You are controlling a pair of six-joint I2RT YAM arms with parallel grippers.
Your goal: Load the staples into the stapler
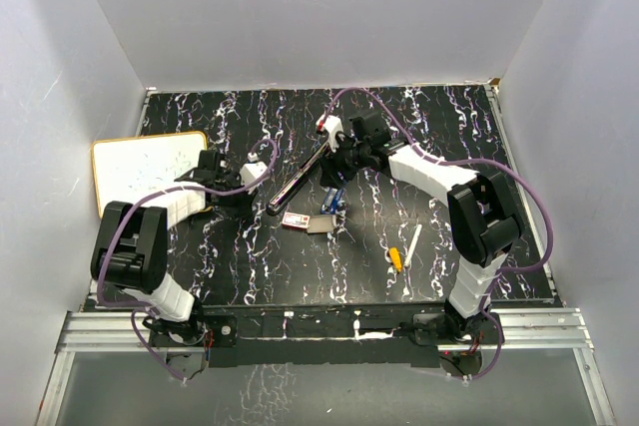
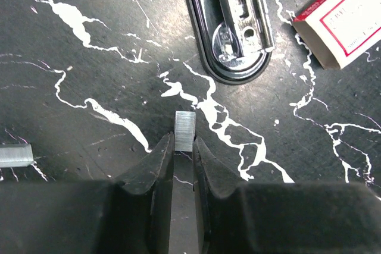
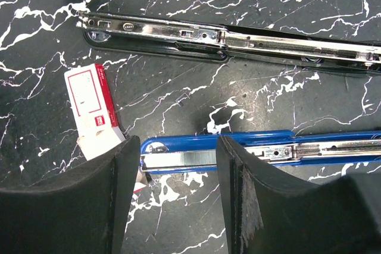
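While the left pincer [image 2: 183,146] pinches one staple strip [image 2: 184,126], the right pincer [image 3: 178,156] gapes (two staplers [image 3: 178,33] nearby).

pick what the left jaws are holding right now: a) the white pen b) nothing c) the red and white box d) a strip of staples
d, since the left wrist view shows a silver strip of staples pinched between the left jaws, while the box lies apart on the table.

Whiteboard [image 1: 150,169] far left; white pen [image 1: 412,243] and yellow object right, marbled table [image 1: 250,276].
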